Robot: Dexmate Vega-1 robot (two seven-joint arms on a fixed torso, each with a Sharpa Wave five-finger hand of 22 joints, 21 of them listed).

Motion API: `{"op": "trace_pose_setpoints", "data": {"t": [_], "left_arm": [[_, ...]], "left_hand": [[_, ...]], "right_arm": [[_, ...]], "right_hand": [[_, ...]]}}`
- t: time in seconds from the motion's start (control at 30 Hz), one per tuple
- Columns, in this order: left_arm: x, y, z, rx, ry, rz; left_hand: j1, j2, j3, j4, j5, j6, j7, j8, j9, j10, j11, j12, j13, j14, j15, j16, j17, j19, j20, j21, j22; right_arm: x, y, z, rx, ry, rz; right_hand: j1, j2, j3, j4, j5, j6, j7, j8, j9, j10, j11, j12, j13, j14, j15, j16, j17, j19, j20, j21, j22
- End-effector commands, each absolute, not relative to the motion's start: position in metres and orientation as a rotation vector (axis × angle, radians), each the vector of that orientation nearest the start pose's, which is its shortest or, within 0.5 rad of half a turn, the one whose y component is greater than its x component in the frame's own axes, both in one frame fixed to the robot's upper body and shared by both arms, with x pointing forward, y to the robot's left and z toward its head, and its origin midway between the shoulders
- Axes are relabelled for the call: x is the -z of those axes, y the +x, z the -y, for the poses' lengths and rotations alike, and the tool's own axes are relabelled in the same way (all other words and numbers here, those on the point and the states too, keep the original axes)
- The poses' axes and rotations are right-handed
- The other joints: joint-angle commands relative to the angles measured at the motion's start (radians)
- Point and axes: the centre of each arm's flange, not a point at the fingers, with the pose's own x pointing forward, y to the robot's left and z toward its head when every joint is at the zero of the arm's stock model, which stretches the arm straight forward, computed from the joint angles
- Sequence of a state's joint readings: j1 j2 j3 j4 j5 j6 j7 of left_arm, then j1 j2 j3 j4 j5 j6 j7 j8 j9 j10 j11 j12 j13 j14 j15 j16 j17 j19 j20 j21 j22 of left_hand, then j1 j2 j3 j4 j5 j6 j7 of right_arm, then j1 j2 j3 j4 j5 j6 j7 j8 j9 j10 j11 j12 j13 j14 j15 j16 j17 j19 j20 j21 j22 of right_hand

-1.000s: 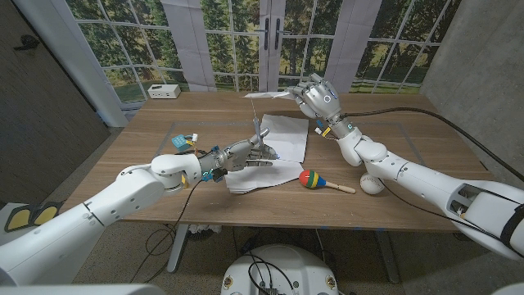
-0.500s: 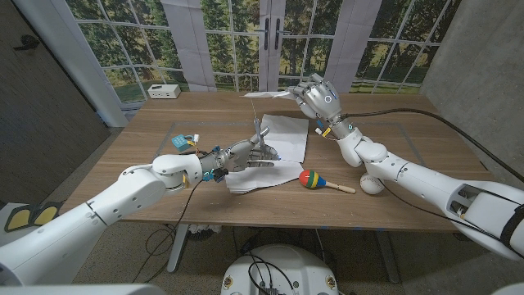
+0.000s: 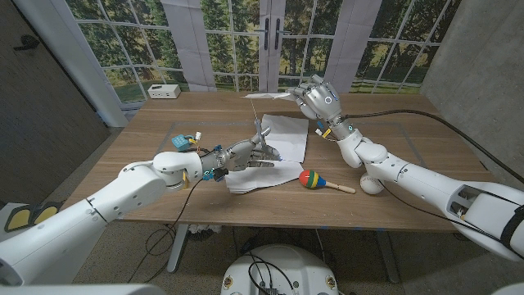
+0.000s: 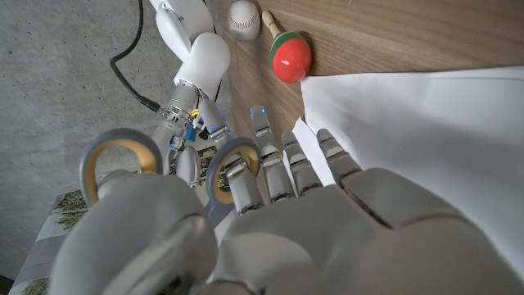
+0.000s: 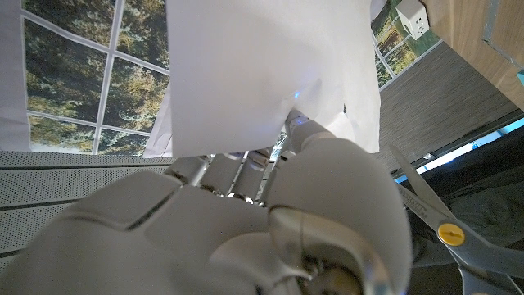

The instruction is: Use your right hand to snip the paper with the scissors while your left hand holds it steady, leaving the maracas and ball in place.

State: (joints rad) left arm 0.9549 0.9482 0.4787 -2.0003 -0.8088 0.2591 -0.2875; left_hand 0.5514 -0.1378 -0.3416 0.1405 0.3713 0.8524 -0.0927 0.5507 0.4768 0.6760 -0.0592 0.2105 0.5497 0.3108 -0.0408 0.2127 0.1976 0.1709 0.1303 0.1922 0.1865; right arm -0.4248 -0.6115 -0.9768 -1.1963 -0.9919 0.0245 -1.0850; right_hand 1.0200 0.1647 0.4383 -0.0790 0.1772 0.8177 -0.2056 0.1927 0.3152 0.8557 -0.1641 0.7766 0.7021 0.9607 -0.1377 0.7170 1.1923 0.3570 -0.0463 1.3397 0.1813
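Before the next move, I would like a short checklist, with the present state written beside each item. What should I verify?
1. Scissors firmly held: ok. The left hand grips the scissors, fingers through the handle rings, blades pointing up.
2. Hands as the task assigns them: not ok. The scissors are in the left hand, not the right.
3. Paper held: ok. The right hand holds a sheet up above the table.
4. Blades open and around the sheet's edge: cannot tell.
5. Maraca and ball lying untouched on the table: ok.
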Motion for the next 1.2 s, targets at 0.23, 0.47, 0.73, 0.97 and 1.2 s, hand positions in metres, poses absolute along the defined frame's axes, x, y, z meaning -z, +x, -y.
{"op": "trace_pose_setpoints", "data": {"t": [0.23, 0.47, 0.73, 0.97, 1.2], "left_arm": [[0.0412, 0.5229, -0.1833, 0.847, 0.346, 0.207], [0.0403, 0.5251, -0.1857, 0.862, 0.297, 0.194], [0.0412, 0.5263, -0.1835, 0.898, 0.266, 0.178], [0.0404, 0.5263, -0.1833, 0.906, 0.274, 0.171], [0.0399, 0.5262, -0.1822, 0.914, 0.276, 0.167]], "left_hand": [[-0.022, -0.008, -0.007, 0.002, 0.013, -0.057, 0.081, 0.003, 0.010, 0.080, -0.061, 0.012, 0.003, 0.005, -0.033, 0.005, 0.006, -0.002, 0.003, 0.005, 0.000], [-0.027, -0.009, -0.004, 0.001, 0.017, -0.040, 0.077, 0.009, 0.015, 0.095, -0.058, 0.018, 0.001, 0.014, -0.035, 0.010, 0.006, 0.003, -0.004, 0.008, 0.000], [-0.029, -0.008, -0.002, 0.000, 0.021, -0.039, 0.079, 0.008, 0.018, 0.095, -0.059, 0.018, 0.000, 0.014, -0.035, 0.011, 0.006, 0.005, -0.005, 0.010, 0.000], [-0.030, -0.007, 0.000, -0.001, 0.024, -0.037, 0.079, 0.007, 0.020, 0.096, -0.057, 0.019, 0.001, 0.013, -0.036, 0.011, 0.005, 0.005, -0.006, 0.010, 0.000], [-0.032, -0.006, 0.001, -0.002, 0.027, -0.037, 0.079, 0.006, 0.021, 0.097, -0.057, 0.019, 0.001, 0.013, -0.035, 0.012, 0.005, 0.005, -0.006, 0.010, 0.000]], "right_arm": [[-0.0424, 0.6128, 0.1709, 0.527, -1.485, 1.557], [-0.0429, 0.6112, 0.1718, 0.527, -1.490, 1.557], [-0.0422, 0.6086, 0.1720, 0.526, -1.495, 1.575], [-0.0415, 0.6071, 0.1729, 0.533, -1.490, 1.582], [-0.0404, 0.6061, 0.1748, 0.534, -1.491, 1.592]], "right_hand": [[0.006, 0.001, 0.004, 0.004, 0.004, 0.002, 0.002, 0.005, 0.001, 0.006, 0.001, -0.001, 0.002, 0.007, -0.089, -0.005, 0.003, -0.004, -0.119, 0.006, 0.002], [0.006, 0.000, 0.005, 0.003, 0.004, 0.003, 0.002, 0.005, -0.001, 0.009, 0.001, -0.002, -0.001, 0.007, -0.089, -0.006, 0.003, -0.001, -0.120, 0.009, 0.002], [0.005, 0.000, 0.006, 0.004, 0.004, 0.002, 0.002, 0.005, -0.003, 0.006, 0.004, -0.001, 0.003, 0.006, -0.089, -0.007, 0.004, -0.003, -0.120, 0.009, 0.002], [0.003, 0.000, 0.008, 0.006, 0.004, -0.001, 0.003, 0.004, -0.004, -0.005, 0.001, -0.005, 0.004, -0.002, -0.088, -0.012, 0.005, -0.013, -0.119, 0.006, 0.002], [0.001, 0.002, 0.010, 0.009, 0.003, -0.004, 0.002, 0.003, -0.005, -0.004, 0.003, -0.007, 0.001, -0.005, -0.088, -0.015, 0.005, -0.017, -0.119, 0.006, 0.001]]}}
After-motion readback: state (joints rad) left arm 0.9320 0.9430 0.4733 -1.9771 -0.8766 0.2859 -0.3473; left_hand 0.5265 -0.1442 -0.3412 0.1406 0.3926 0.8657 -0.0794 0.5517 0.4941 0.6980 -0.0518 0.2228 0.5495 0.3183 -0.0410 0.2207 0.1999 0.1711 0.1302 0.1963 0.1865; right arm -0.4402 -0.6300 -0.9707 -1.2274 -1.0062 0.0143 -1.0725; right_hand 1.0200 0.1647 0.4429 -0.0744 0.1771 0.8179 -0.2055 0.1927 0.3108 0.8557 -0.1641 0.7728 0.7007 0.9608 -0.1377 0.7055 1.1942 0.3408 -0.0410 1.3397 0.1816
